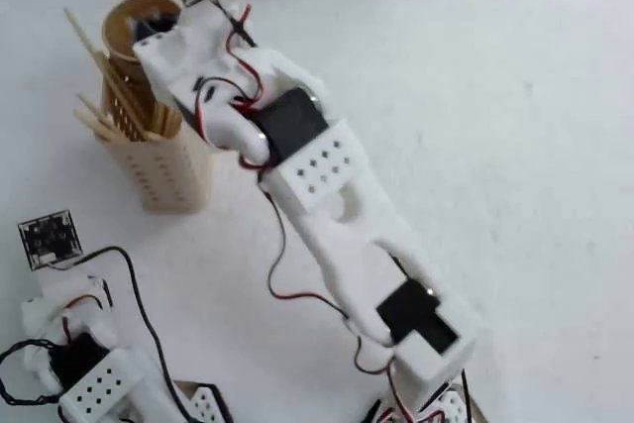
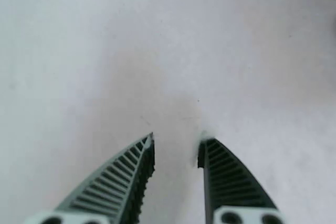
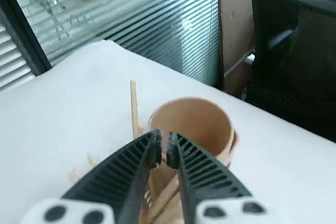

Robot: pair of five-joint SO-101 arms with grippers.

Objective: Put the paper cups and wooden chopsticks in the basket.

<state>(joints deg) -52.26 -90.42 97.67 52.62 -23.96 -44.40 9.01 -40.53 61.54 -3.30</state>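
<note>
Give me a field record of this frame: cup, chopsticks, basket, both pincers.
paper cup: upright, opening up, apparently seated in the basket's top
basket: stands on the table, far left
chopsticks: in the basket, ends sticking out past its rim
right pincer: above the cup's near rim, tips almost together; grip unclear
left pincer: open over bare table, nothing between

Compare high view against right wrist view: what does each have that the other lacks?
High view adds: the perforated basket, the whole right arm stretched over it, and the left arm at lower left. Right wrist view adds: its jaws closed together above the paper cup, window blinds, and a black chair. Shared: that paper cup, the wooden chopsticks sticking up beside it, and the white table.
</note>
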